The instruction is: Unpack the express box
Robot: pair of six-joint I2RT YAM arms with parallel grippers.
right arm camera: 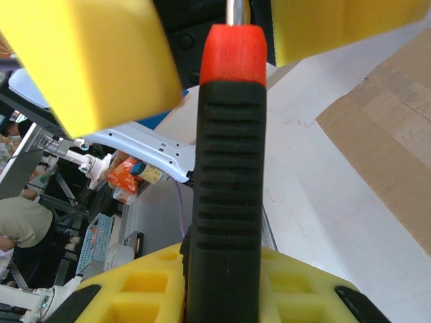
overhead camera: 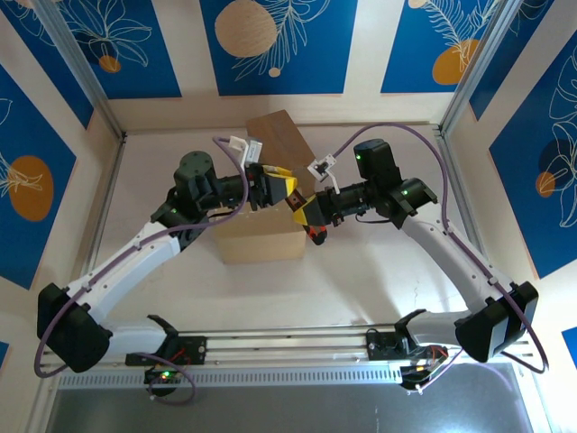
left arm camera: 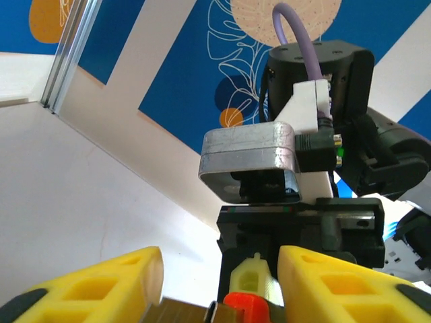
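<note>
Grippers meet over the cardboard box (overhead camera: 261,245) on the table (overhead camera: 361,289).
Above the box's right edge, the right gripper (overhead camera: 311,215) clamps a black-and-red tool (right arm camera: 229,168); the left gripper (overhead camera: 287,188) has its jaws apart around the tool's tip.

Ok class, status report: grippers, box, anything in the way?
Right gripper shut on tool. Left gripper open, flanking its tip. Box beneath, one flap up.
</note>
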